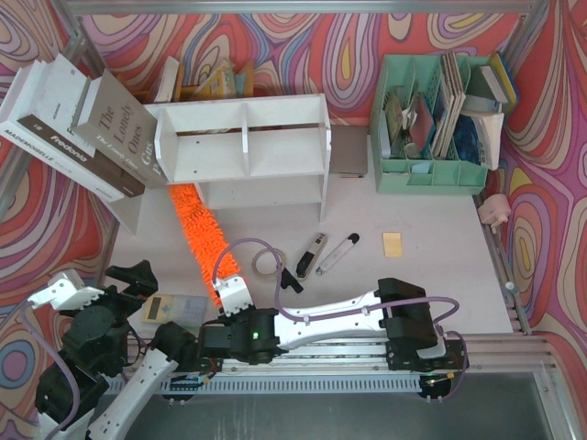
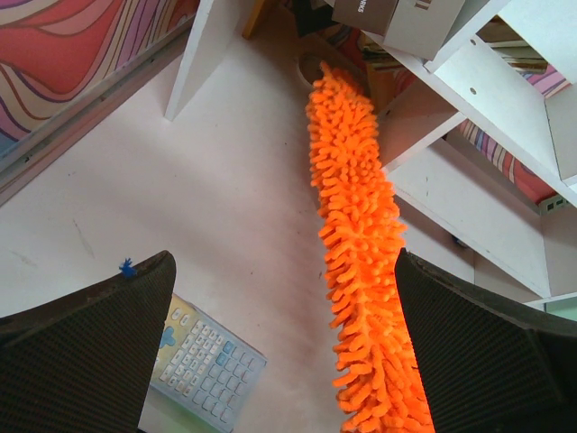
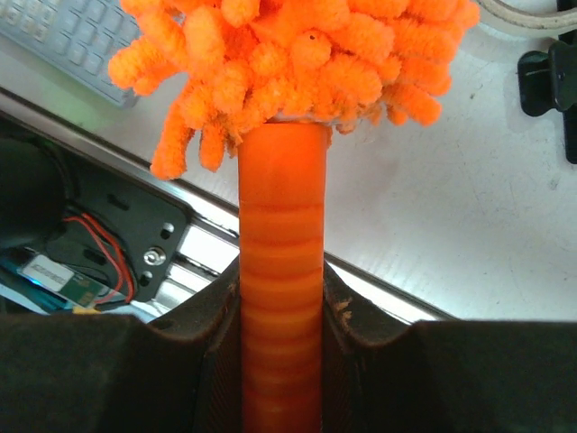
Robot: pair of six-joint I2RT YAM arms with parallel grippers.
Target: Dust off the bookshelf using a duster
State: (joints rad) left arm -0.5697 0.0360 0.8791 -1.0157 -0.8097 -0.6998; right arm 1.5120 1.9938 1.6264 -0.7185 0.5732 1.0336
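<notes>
Our right gripper clamps the duster by its handle; it runs from lower centre toward upper left, tip at the bookshelf. Our left gripper gapes wide near a calculator.

We see a bright orange duster, a white bookshelf and a white bench. We also see a mint green organiser and walls patterned in red, orange and purple swirls.
</notes>
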